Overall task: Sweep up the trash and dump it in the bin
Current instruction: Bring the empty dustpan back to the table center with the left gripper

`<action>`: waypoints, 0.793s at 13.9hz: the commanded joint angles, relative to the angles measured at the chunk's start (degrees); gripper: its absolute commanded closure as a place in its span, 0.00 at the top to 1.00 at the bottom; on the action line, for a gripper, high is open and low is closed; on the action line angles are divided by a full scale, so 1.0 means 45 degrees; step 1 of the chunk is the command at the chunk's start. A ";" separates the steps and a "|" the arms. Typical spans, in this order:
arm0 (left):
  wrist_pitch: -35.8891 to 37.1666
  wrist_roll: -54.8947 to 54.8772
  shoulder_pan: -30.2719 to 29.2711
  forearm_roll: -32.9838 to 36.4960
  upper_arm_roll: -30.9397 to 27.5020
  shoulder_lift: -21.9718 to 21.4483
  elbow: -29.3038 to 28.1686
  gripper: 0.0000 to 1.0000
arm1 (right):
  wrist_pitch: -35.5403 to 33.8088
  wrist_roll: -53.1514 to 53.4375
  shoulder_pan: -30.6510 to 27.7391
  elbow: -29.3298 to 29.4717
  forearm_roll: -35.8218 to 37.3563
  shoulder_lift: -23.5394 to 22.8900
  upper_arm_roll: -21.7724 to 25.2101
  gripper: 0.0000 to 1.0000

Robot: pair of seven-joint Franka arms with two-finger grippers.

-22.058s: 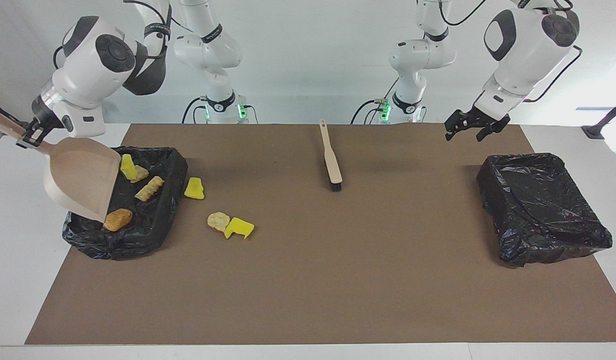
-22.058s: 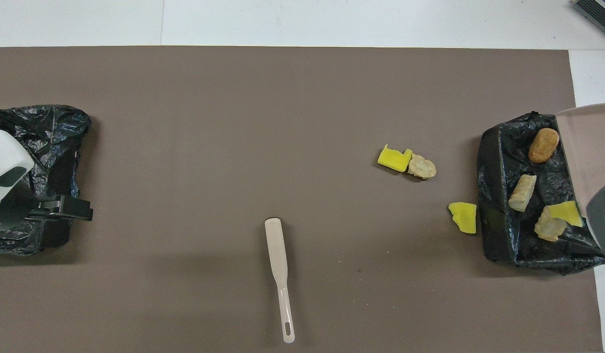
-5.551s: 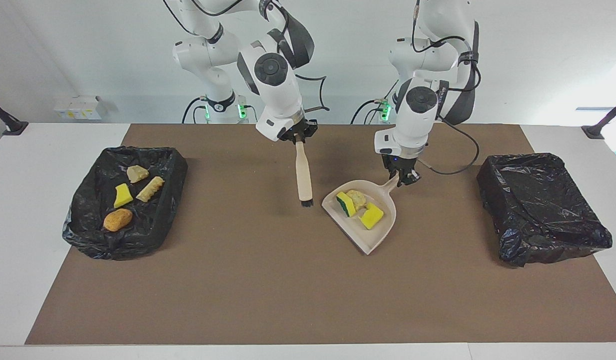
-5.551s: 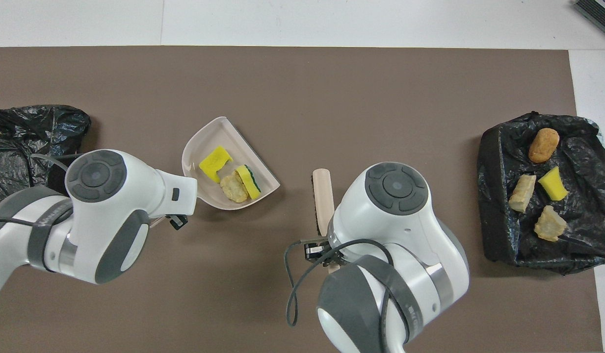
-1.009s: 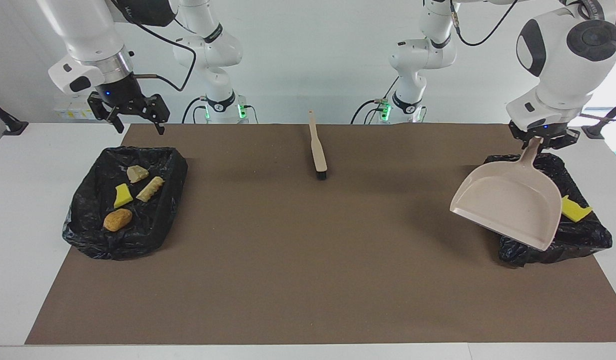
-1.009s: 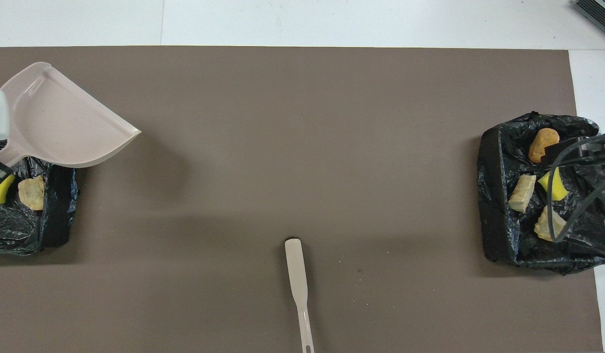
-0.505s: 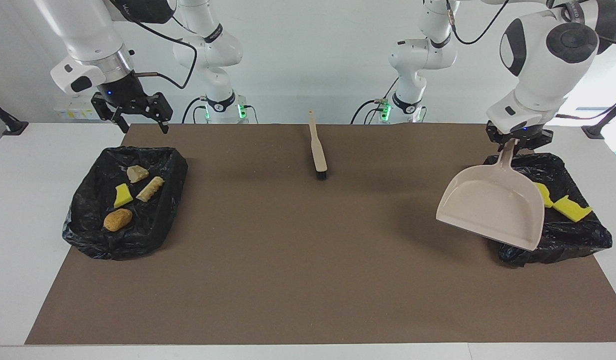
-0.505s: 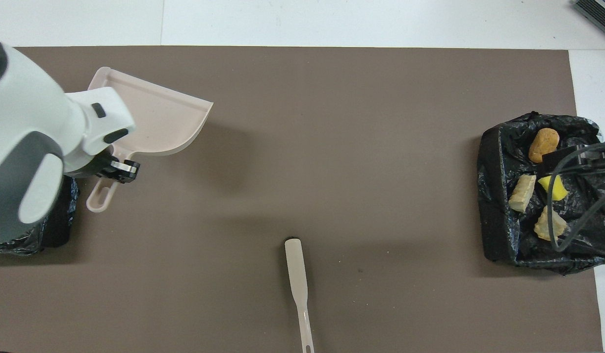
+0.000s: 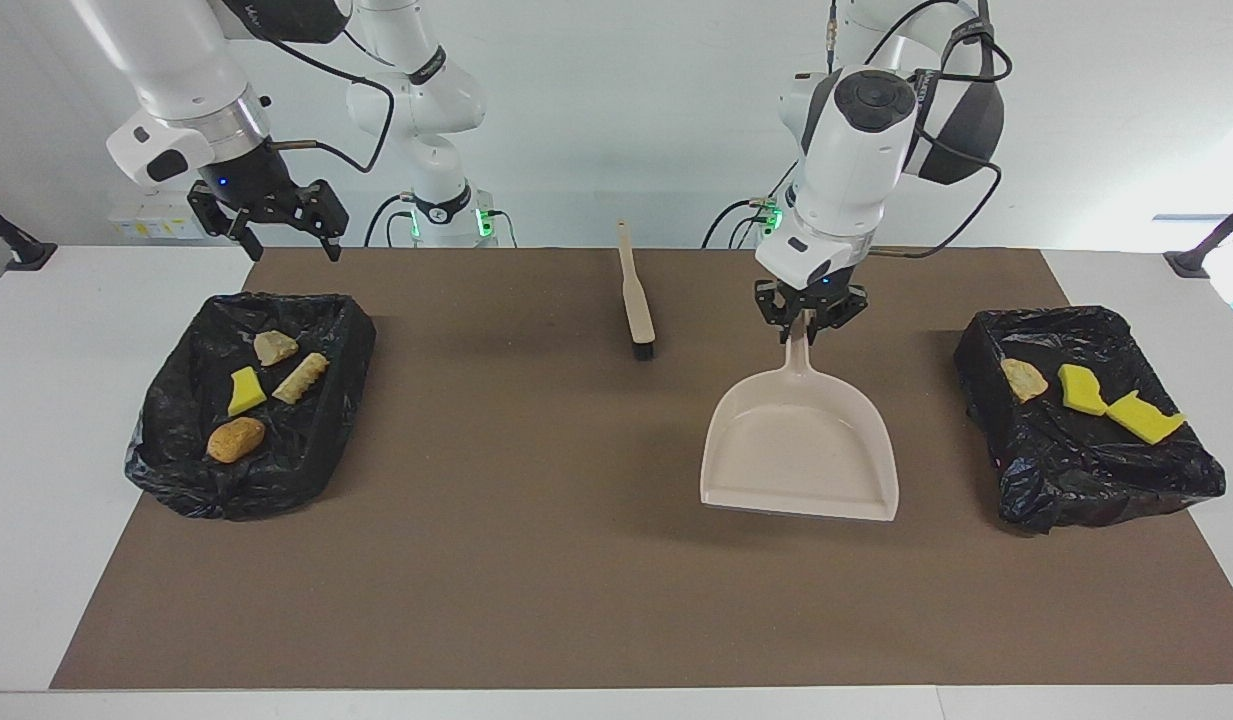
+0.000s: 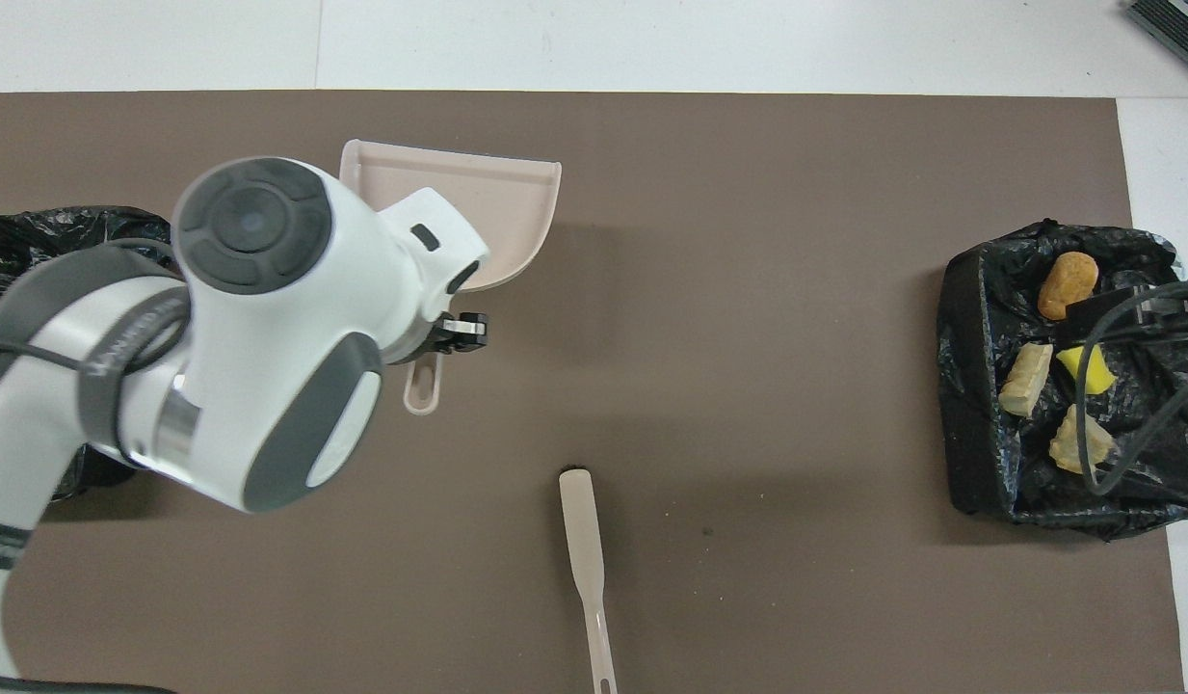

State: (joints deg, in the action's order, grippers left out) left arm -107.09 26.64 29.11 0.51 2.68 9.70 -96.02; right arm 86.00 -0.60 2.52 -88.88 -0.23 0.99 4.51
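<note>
Found the left gripper (image 9: pixel 808 322) in the upper centre-right of the facing view, jaws pinched on the handle of the empty beige dustpan (image 9: pixel 796 460), pan mouth pointed down-frame and held well above the brown mat (image 9: pixel 536 560); the lip was clear of the worktop. Found the right gripper (image 9: pixel 266 225) waiting at upper left, jaws spread and empty, over the worktop just above the black-lined bin (image 9: pixel 351 320) at that edge. Counted all the trash binned: four scraps (image 9: pixel 274 347) in that bin, three more scraps (image 9: pixel 1081 388) in the other lined bin (image 9: pixel 986 340) at mid right. Saw none loose on the mat. Judged the step in hand to be setting the emptied pan down, with the task nearly finished. Best done by lowering straight and level so the lip lands flat, then releasing only once the pan's weight rests on the mat, and lifting clear along the handle's line. Noted ample bare mat around the pan, with the brush (image 9: pixel 636 300) lying well apart at upper centre and the nearer bin's wall the only edge to mind.
</note>
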 commanded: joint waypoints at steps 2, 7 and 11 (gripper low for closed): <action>-0.0830 0.1308 0.1342 -0.0326 -0.0263 0.1359 0.0694 0.00 | -0.0069 -0.0062 -0.0032 -0.0308 -0.0164 0.0288 0.0012 1.00; -0.2979 0.1132 0.1363 -0.0793 -0.0244 0.2082 0.0500 0.00 | -0.0069 -0.0062 -0.0032 -0.0308 -0.0164 0.0288 0.0012 1.00; -0.3661 0.1306 0.1421 -0.0874 -0.0244 0.2589 0.0440 0.00 | -0.0089 -0.0062 -0.0032 -0.0308 -0.0164 0.0288 0.0012 1.00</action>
State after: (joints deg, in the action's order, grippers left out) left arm -121.26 32.52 34.99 -2.35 2.05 20.05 -94.69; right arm 86.00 -0.60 2.52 -88.91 -0.23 0.99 4.51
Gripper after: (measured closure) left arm 0.687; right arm 0.000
